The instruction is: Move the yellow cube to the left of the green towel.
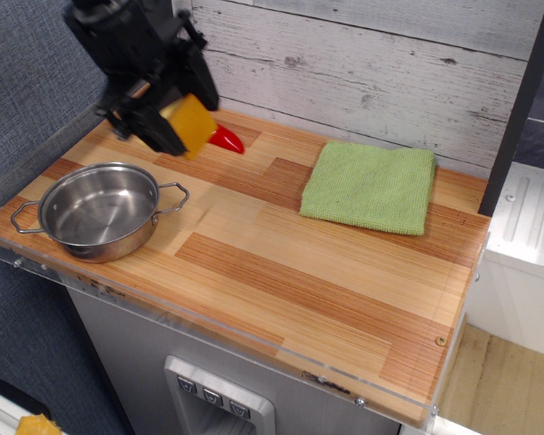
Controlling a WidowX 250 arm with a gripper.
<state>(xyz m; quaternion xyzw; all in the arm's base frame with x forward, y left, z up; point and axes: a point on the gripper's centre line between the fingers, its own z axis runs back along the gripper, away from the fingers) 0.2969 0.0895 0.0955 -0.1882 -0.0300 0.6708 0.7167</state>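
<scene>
My gripper [183,122] is shut on the yellow cube [192,124], a yellow-orange block, and holds it in the air above the back left of the wooden table. The cube hangs to the upper right of the steel pot [98,210], which now stands empty. The green towel [370,186] lies flat at the back right of the table, well to the right of the cube.
A red pepper [227,139] lies by the back wall, partly hidden behind the cube and gripper. A dark post stands at the back left corner. Bare wood [281,272] lies between pot and towel. The table's front edge has a clear strip.
</scene>
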